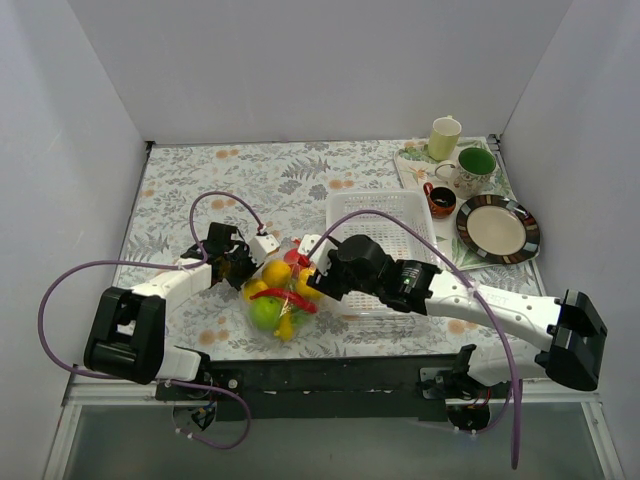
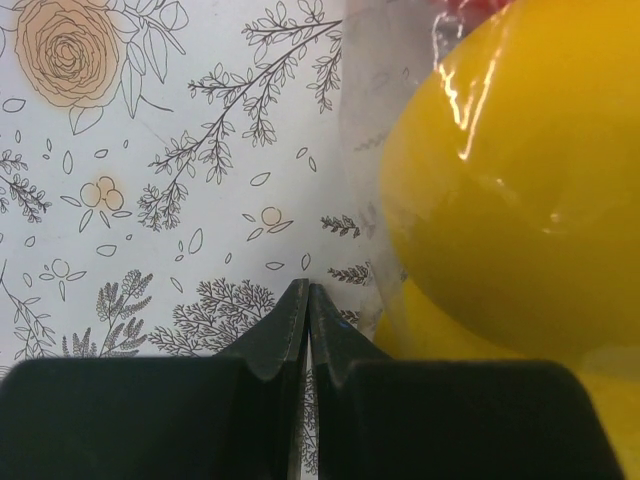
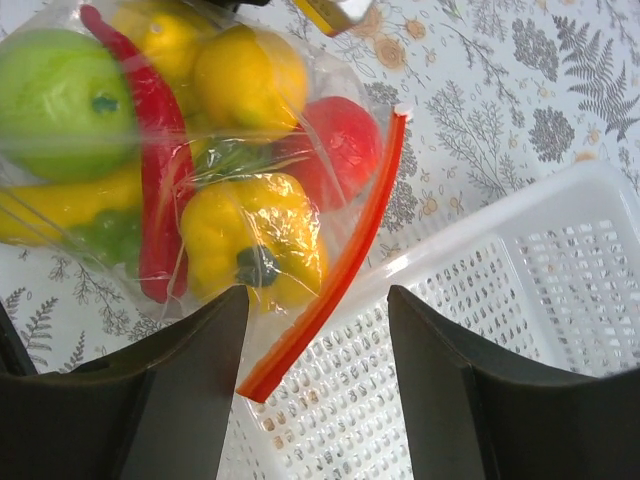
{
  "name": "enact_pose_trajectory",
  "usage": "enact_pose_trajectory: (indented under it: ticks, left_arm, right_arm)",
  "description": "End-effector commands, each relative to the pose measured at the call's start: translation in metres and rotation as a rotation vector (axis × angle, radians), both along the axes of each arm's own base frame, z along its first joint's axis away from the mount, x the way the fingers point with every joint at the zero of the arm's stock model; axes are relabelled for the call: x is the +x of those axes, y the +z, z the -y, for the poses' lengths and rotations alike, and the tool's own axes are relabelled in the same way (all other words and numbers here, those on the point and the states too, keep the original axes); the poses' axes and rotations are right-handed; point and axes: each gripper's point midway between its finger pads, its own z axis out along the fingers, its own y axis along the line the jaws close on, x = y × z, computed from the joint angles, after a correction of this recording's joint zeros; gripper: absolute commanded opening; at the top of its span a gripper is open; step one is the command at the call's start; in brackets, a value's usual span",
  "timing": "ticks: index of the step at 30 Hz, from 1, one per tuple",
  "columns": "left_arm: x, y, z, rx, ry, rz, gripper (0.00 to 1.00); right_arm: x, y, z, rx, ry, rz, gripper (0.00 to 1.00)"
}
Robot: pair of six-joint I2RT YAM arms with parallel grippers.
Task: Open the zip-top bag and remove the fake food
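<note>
The bag (image 1: 277, 303) lies on the table (image 1: 290, 180) with the food (image 3: 250, 240) inside. Its zip strip (image 3: 340, 262) laps the basket (image 3: 520, 290) rim. The left claw (image 2: 307, 300) is pinched shut beside the bag, with nothing visible in it. The right claw (image 3: 315, 350) gapes wide astride the strip.

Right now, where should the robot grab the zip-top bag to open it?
Grip the red zip strip along the mouth of the zip-top bag, coming from the basket side with the right gripper, whose open fingers flank it. The strip is a thin, flat edge lying over the basket's rim; elsewhere the bag bulges with fake food.
</note>
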Motion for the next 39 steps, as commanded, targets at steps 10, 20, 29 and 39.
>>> enact_pose_trajectory:
  ticks: [10, 20, 29, 39]
  left_arm:
    - [-0.004, 0.010, 0.000, -0.006, -0.016, 0.029, 0.00]
    - [0.042, 0.075, 0.020, -0.157, 0.135, 0.109, 0.98]
    - [0.101, 0.189, 0.029, -0.721, 0.236, -0.002, 0.98]
    - [0.091, 0.140, 0.036, -0.858, 0.173, -0.329, 0.98]
  right_arm:
    - [0.024, -0.023, 0.010, -0.066, -0.239, -0.132, 0.49]
    - [0.014, 0.043, -0.026, 0.150, -0.076, -0.112, 0.01]
    - [0.014, 0.114, -0.057, 0.282, 0.064, -0.013, 0.01]
    - [0.077, 0.023, -0.054, 0.143, -0.197, -0.326, 0.56]
